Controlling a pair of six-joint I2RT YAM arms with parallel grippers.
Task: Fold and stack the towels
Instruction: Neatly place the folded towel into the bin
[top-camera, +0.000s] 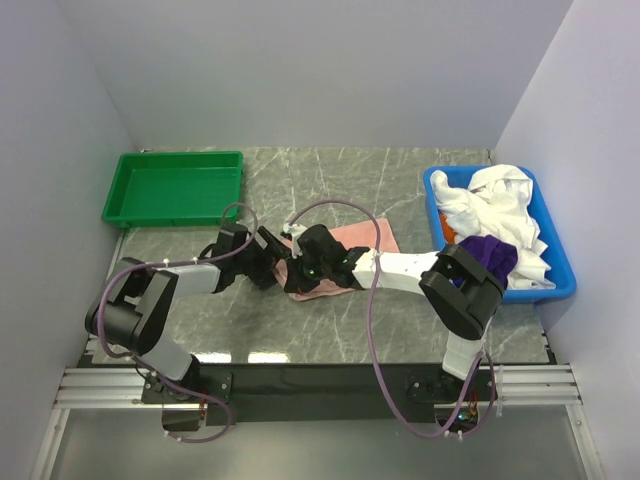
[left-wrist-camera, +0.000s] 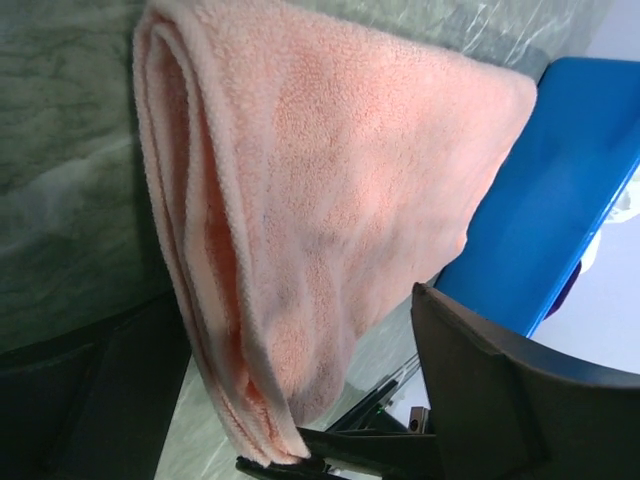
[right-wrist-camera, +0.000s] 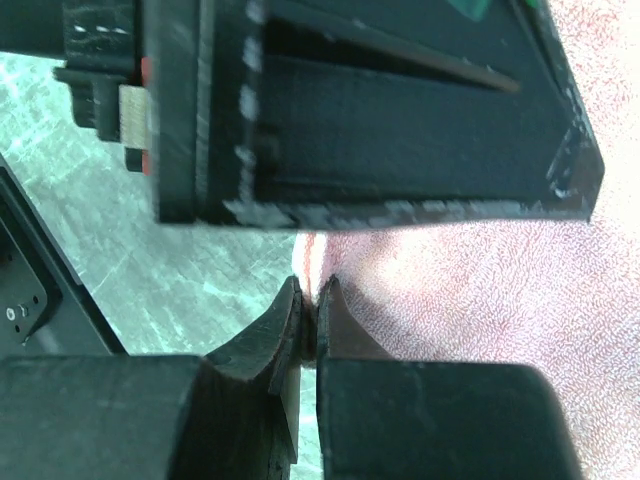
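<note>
one pink towel (top-camera: 366, 238) lies folded on the marble table (top-camera: 400, 180), about mid-table, between one green tray (top-camera: 172, 187) at the far left and one blue bin (top-camera: 560, 285) at the right. both arms meet at the towel's near-left corner. the left gripper (top-camera: 274, 256) has its fingers (left-wrist-camera: 500, 390) spread wide, one on each side of the towel's doubled edge, not closed on it. the right gripper (right-wrist-camera: 310, 300) has its two fingers pressed almost together, and their tips nip the towel's corner just below the left gripper's black body. the bin holds a heap of white towels (top-camera: 500, 205), their number not clear, with one purple towel (top-camera: 490, 252) on the near side and a bit of something orange beside the heap. the tray holds nothing.
</note>
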